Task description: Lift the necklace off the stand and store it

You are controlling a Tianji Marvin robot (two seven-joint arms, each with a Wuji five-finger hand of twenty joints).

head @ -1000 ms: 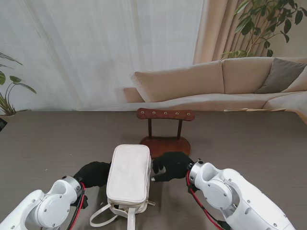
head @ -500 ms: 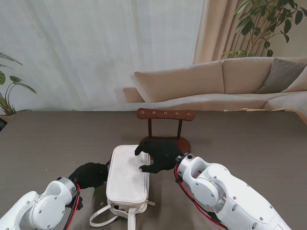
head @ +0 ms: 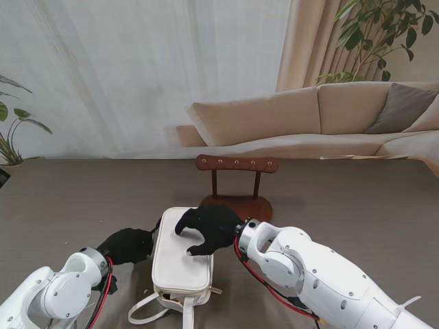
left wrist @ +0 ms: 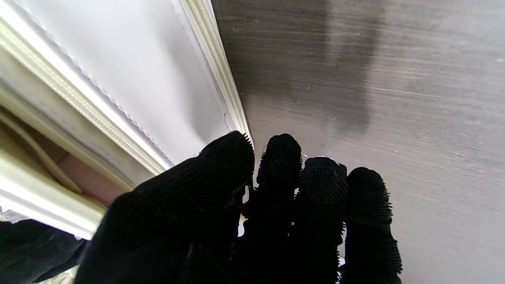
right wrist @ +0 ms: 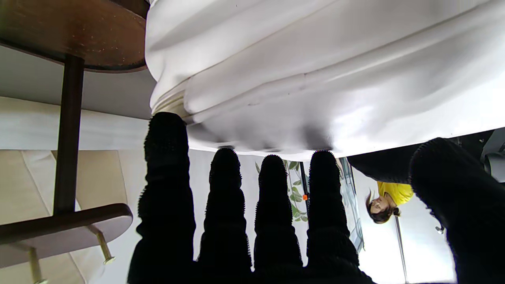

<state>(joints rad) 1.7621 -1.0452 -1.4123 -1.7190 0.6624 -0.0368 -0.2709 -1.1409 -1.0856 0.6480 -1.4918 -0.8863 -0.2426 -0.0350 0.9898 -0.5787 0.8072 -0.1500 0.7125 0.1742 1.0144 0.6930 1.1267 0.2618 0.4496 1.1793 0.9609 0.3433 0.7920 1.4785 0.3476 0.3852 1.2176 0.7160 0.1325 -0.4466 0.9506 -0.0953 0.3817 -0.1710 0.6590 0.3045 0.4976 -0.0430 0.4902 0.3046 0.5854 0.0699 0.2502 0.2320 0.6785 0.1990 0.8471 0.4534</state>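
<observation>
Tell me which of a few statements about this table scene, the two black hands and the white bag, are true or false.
1. The right hand rests on top of the white bag. True.
2. A necklace hangs from the wooden stand. False: no necklace shows on its pegs.
3. The left hand sits at the bag's left side. True.
4. The bag lies farther from me than the stand. False: it lies nearer to me.
5. The right hand is a closed fist. False: its fingers are spread.

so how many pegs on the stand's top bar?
5, in a row along the front of the stand's top bar, spread end to end. All look bare; no necklace shows on them. Pegs on the bar's back side would be hidden.
</observation>
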